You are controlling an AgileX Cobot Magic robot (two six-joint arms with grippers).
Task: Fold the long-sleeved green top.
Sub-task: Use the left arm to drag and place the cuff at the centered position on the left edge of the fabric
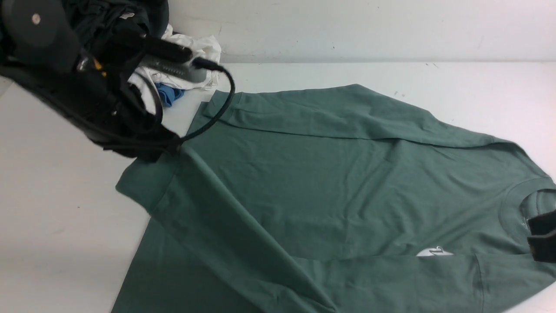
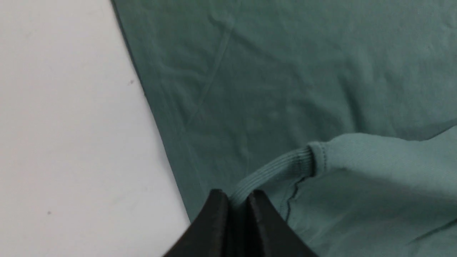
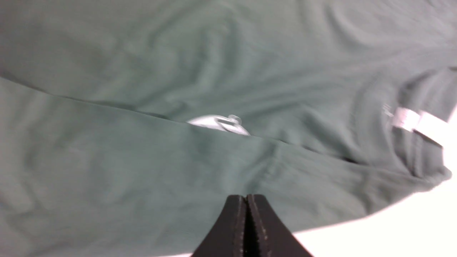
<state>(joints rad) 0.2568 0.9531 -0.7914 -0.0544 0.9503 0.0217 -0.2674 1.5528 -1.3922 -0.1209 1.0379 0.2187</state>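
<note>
The green long-sleeved top [image 1: 339,174] lies spread over the white table [image 1: 65,195], its collar [image 1: 512,208] at the right and a white chest logo [image 1: 434,252] half covered by a fold. My left gripper [image 1: 171,148] is shut on the ribbed cuff [image 2: 275,171] of one sleeve [image 1: 226,217], which rises slantwise across the body. In the left wrist view that gripper [image 2: 237,198] pinches the cuff above the top [image 2: 285,89]. My right gripper [image 1: 541,237] hangs by the collar. In its wrist view it [image 3: 246,198] is shut and empty over the top [image 3: 142,71], near the logo [image 3: 217,123] and neck label [image 3: 417,123].
At the back left a pile of other garments, black [image 1: 108,17], white [image 1: 195,48] and blue [image 1: 169,93], sits partly behind my left arm. A pale wall [image 1: 347,26] closes off the table's far edge.
</note>
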